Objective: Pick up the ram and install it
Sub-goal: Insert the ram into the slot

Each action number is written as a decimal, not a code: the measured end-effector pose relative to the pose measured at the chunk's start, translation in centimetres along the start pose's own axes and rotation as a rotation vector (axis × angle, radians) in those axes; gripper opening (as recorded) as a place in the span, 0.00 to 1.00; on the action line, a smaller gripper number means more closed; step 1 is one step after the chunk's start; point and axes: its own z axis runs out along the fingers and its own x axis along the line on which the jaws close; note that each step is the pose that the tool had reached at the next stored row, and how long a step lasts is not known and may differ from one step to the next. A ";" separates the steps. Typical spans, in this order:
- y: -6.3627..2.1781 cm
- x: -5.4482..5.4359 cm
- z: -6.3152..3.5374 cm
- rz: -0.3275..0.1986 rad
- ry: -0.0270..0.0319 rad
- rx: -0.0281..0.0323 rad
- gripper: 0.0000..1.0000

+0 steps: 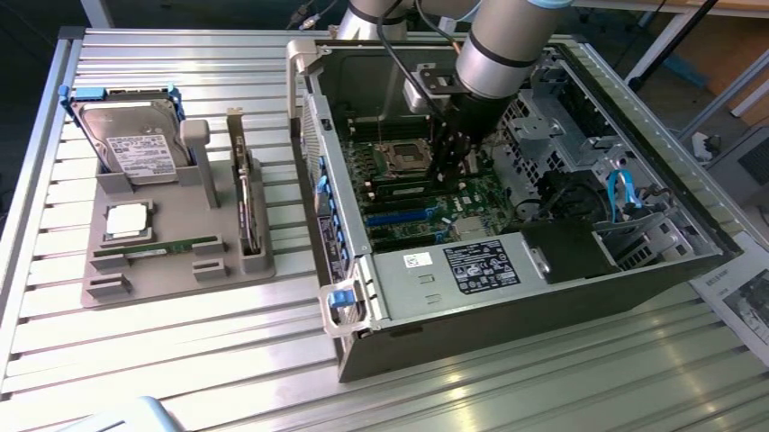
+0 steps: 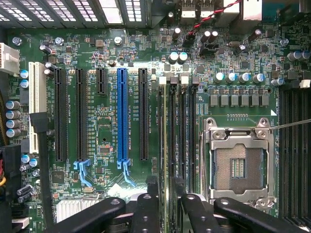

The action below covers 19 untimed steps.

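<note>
One ram (image 2: 165,141) sits edge-up, long axis parallel to the blue slot (image 2: 122,116); end effector (image 2: 169,196) open, fingers (image 2: 146,211) straddling it.

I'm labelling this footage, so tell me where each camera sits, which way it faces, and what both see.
Exterior view: off the arm and high up, looking down at an angle on the slatted table, the parts tray and the open computer case; the arm reaches into the case.
Wrist view: on the wrist, facing the motherboard square on; the pincer shows, its fingers either side of the ram.
Shared: the motherboard, its empty processor socket and the blue slot.
</note>
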 end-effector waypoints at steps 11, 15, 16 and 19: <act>0.07 0.0 -1.96 0.000 0.0003 -0.0009 0.25; 0.11 -0.1 -3.05 0.000 0.0004 -0.0012 0.25; 0.12 -0.1 -3.32 0.000 0.0007 -0.0012 0.25; 0.14 -0.1 -3.78 0.000 0.0010 -0.0012 0.25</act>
